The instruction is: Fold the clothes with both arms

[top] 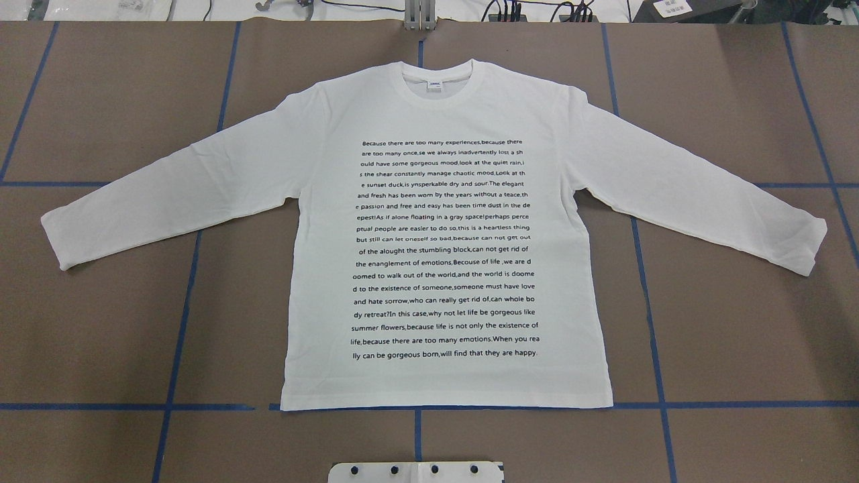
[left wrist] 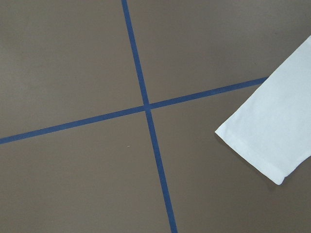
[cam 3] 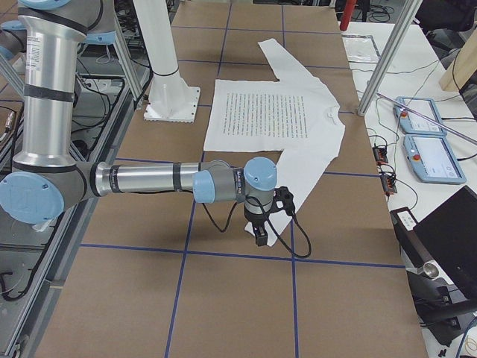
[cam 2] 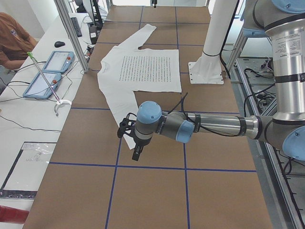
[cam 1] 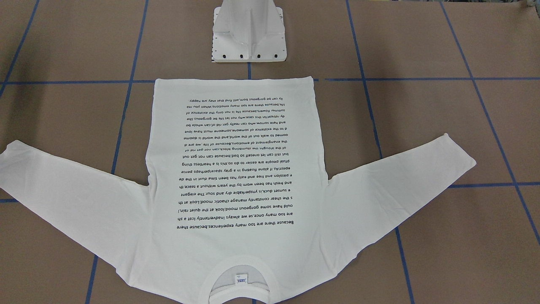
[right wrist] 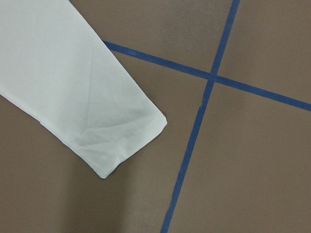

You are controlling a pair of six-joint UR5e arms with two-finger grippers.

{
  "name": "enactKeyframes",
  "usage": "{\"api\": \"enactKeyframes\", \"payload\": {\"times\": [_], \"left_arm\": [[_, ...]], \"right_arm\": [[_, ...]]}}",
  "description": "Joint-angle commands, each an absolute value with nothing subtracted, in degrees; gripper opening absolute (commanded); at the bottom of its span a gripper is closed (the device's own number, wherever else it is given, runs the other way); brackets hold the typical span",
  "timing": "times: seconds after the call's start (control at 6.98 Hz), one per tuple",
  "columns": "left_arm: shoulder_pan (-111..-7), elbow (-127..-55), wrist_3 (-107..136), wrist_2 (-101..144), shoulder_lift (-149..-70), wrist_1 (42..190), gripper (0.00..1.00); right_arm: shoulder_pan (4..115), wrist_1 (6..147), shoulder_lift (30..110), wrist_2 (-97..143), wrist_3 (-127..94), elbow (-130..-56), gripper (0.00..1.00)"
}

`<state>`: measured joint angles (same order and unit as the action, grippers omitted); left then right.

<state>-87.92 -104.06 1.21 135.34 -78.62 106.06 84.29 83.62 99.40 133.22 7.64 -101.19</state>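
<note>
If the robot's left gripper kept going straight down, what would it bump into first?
Probably the brown table, right beside the white shirt's sleeve cuff. The left gripper points down there, but depth is unclear, so it might touch the cuff first.

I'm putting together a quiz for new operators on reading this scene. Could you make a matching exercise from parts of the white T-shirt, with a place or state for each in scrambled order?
Column one
1. collar
2. bottom hem
3. sleeves
4. printed text

Column two
A. black, facing up
B. spread out to both sides, flat on the table
C. on the side away from the robot's base
D. on the side nearest the robot's base

Pairs: 1-C, 2-D, 3-B, 4-A
</note>
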Motion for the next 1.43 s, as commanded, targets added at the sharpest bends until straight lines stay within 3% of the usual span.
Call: {"api": "enactKeyframes", "payload": {"times": [0.0,0.57,1.0,1.29], "left_arm": [[-87.89,-104.94,1.4,140.53,-78.31,106.43,1.0],[-87.89,-105.29,1.32,140.71,-78.22,106.44,1.0],[-87.89,-105.21,1.41,140.71,-78.22,106.44,1.0],[-87.89,-105.03,1.32,140.71,-78.22,106.52,1.0]], "right_arm": [[84.2,79.19,101.34,133.42,7.3,-99.68,1.0],[83.23,76.83,100.29,137.28,4.59,-93.8,1.0],[77.8,63.42,94.08,137.55,-14.87,-82.76,0.98],[73.15,60.38,91.5,137.38,-28.78,-81.3,0.91]]}}
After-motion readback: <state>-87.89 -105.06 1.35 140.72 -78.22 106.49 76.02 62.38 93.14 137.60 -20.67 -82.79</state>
